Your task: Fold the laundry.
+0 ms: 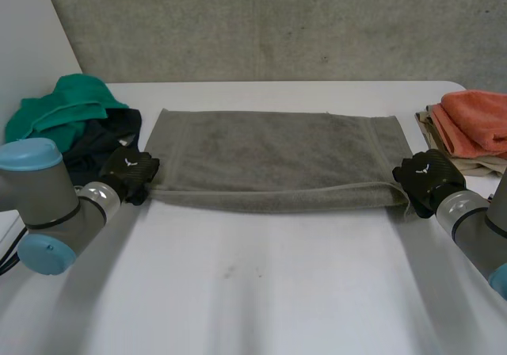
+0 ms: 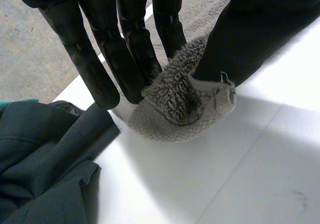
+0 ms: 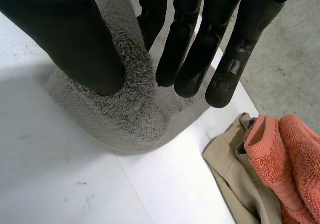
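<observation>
Two hands (image 1: pixel 131 173) (image 1: pixel 424 179), perhaps five cloths (image 1: pixel 269 153) (image 1: pixel 67 109) (image 1: pixel 99 141) (image 1: pixel 475 117) (image 1: pixel 434 133).

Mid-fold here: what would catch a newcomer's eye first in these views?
The grey towel stretched across the middle of the table, the left hand pinching its near left corner and the right hand its near right corner. Then the green and dark heap beside the left hand and the orange towel beside the right.

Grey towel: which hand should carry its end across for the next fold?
Left, likely. Both the left hand and right hand pinch an end of the grey towel; moving left's end rightward lands it by the folded stack, clear of the unfolded pile.
</observation>
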